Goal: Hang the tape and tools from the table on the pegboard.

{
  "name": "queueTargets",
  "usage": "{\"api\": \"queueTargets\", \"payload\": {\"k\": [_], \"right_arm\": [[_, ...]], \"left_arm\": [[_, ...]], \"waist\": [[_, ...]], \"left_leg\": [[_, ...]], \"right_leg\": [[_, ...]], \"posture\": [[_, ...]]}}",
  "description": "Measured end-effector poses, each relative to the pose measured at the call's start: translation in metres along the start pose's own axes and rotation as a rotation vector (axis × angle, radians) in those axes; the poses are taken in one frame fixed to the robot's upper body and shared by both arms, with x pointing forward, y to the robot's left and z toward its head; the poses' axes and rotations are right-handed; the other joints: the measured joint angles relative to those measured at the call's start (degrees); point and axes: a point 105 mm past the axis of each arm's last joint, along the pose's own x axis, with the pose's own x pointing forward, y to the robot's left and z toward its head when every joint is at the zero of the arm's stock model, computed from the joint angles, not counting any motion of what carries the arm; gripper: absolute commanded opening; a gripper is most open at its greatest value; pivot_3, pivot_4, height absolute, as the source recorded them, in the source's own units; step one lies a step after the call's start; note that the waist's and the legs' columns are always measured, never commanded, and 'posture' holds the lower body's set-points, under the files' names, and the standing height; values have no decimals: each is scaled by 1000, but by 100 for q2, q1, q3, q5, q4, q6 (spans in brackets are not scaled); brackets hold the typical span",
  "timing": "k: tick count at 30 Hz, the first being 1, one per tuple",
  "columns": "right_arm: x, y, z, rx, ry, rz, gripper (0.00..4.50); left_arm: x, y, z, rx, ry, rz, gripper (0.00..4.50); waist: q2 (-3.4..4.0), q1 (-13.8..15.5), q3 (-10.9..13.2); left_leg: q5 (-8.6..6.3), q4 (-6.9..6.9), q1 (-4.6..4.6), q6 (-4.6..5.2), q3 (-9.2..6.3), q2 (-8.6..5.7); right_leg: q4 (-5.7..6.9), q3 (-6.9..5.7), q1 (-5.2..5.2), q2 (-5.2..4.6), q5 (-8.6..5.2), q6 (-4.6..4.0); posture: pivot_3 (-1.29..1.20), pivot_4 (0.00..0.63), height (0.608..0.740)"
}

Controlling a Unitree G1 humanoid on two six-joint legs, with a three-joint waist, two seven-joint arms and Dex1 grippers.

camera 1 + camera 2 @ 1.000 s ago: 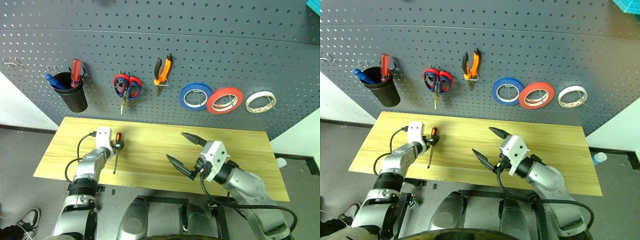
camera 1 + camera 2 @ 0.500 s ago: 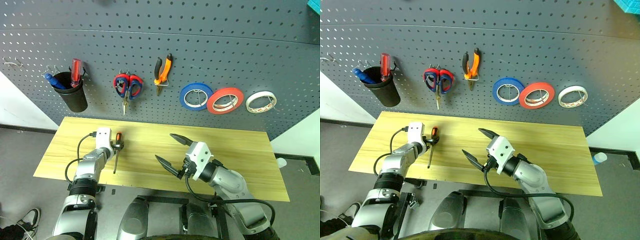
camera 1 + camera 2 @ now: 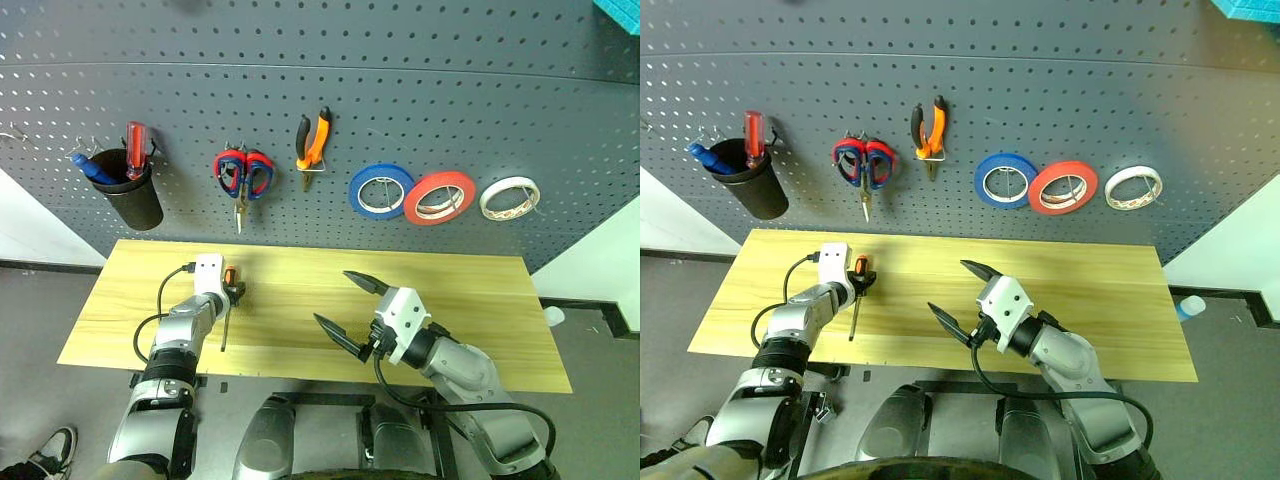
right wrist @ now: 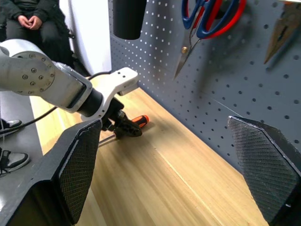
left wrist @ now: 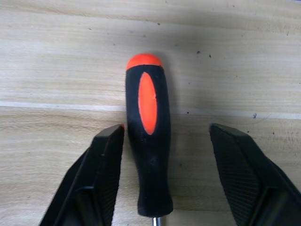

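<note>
So the slim screwdriver [image 5: 148,136] with the orange and black handle is lying flat on the tabletop [image 3: 300,275], over on the left side, handle toward the pegboard [image 3: 400,90] and the shaft pointing back at the near edge. The left claw [image 5: 164,179] is right down on it, one finger on each side of the handle. In the left wrist view one finger [image 5: 101,174] is pretty much touching the handle, while the other one has a clear gap of bare wood between it and the grip. So it's about half open and straddling, not pinching anything.

The right claw [image 3: 348,305] is hanging over the middle of the tabletop, nearer the front edge, fingers spread wide and holding nothing.

On the pegboard, left to right: a black cup [image 3: 128,195] with a red-handled screwdriver [image 3: 134,150] and something blue-handled poking out of it, red-and-blue-handled scissors [image 3: 240,175], the orange and black long-nose pliers [image 3: 312,145], then a blue tape roll [image 3: 381,190], the red tape roll [image 3: 438,198] and a whitish roll [image 3: 509,198] at the far right. The blue and red rolls look like they touch or overlap a bit.

The right wrist view also catches a person [image 4: 33,21] sitting off past the left end of the tabletop, hands clasped.
</note>
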Motion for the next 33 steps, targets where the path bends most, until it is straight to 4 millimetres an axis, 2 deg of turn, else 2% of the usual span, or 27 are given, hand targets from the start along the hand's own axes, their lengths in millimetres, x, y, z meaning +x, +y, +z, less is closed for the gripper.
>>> {"api": "queueTargets", "payload": {"k": [3,5,14,18,23,27,33], "right_arm": [[-2,-3,0,-3,6,-13,4500],[-2,-4,0,-4,6,-17,4500],[-3,-8,0,-10,8,-32,4500],[-4,-9,0,-13,8,-35,4500],[-4,-11,1,-21,6,-38,4500],[-4,-12,0,-26,2,-40,4500],[-3,-16,-1,-33,2,-45,4500]], "left_arm": [[0,1,-2,1,6,6,1404],[0,1,-2,2,6,8,909],[-1,0,-2,18,5,3,889],[-8,-5,3,70,-45,-23,889],[-38,-23,27,120,-217,-157,889],[-74,-36,47,194,-407,-258,889],[-112,-41,51,271,-570,-280,889]], "waist": [[-1,-16,2],[0,-15,2],[0,-13,2],[0,-13,3],[0,-4,3],[1,-3,3],[0,6,3]], "left_leg": [[0,-1,0,0,0,0],[0,-3,0,0,0,0],[0,-5,-2,0,0,0],[0,-10,-5,-1,0,0],[0,-10,-22,-2,-1,1],[-1,-10,-28,-1,0,1],[-1,-8,-36,-1,-1,1]], "right_leg": [[-1,0,-1,0,-1,1],[-1,0,-2,0,-1,2],[-3,0,-3,-1,-2,4],[-6,0,-6,-2,-3,4],[-8,0,-21,-4,-3,4],[-13,1,-23,-6,-3,4],[-15,0,-27,-6,-4,4]], "posture": [[264,159,681],[264,159,681],[270,151,681],[273,145,681],[283,139,681],[291,133,681],[314,128,681]]}}
